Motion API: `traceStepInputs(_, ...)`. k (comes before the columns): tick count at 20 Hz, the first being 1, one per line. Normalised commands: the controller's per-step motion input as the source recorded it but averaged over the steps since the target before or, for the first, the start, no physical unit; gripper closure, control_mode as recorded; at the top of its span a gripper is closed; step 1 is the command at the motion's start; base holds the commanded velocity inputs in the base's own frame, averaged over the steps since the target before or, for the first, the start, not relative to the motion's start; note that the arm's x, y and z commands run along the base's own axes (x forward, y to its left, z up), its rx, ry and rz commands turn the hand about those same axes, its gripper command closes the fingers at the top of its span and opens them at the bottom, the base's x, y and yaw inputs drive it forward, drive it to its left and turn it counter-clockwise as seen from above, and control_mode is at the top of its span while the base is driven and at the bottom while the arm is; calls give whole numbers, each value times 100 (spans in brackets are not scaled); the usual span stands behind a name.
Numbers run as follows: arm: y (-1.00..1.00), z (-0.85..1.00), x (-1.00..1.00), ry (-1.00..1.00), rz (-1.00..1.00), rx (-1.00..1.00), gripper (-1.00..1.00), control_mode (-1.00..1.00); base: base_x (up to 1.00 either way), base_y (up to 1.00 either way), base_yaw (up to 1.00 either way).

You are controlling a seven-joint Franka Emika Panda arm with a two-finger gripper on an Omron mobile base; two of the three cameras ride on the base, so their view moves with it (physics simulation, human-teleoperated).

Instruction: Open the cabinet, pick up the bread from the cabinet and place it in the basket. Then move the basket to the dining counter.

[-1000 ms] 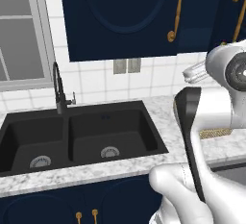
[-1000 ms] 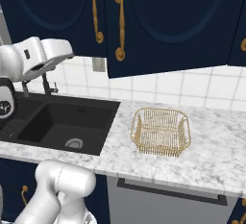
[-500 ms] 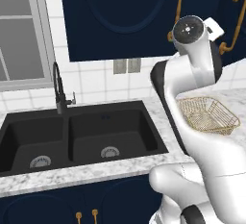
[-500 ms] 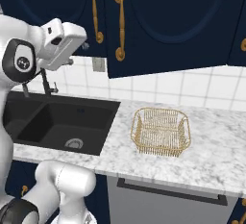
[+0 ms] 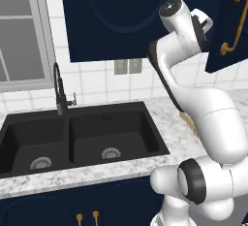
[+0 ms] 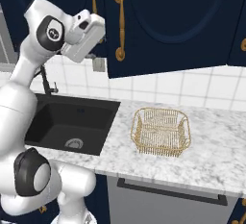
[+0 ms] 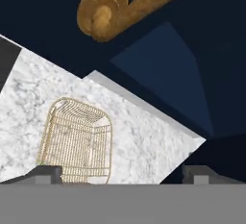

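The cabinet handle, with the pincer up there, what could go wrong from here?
1. The open pincer sits below the handle, not around it, so closing now would likely miss.
2. The cabinet door looks partly open; a swinging door could strike the arm.
3. The basket stands directly underneath.

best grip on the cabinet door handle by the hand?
Take the brass handle mid-shaft, coming straight at the cabinet front, jaws spread sideways across it. The bar runs vertically and stands off the door on end mounts, leaving room behind. The gripper is open beneath its lower end.
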Motion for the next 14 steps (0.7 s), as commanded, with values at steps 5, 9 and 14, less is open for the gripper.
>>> traceStepInputs(5, -78, -4, 15, 3, -2, 0, -100, -100, 0, 0, 0)
traceStepInputs(9, -83, 0, -74, -10, -3, 0, -100, -100, 0, 0, 0)
traceStepInputs(14, -83, -2, -86, -13, -7, 0, -100, -100, 0, 0, 0)
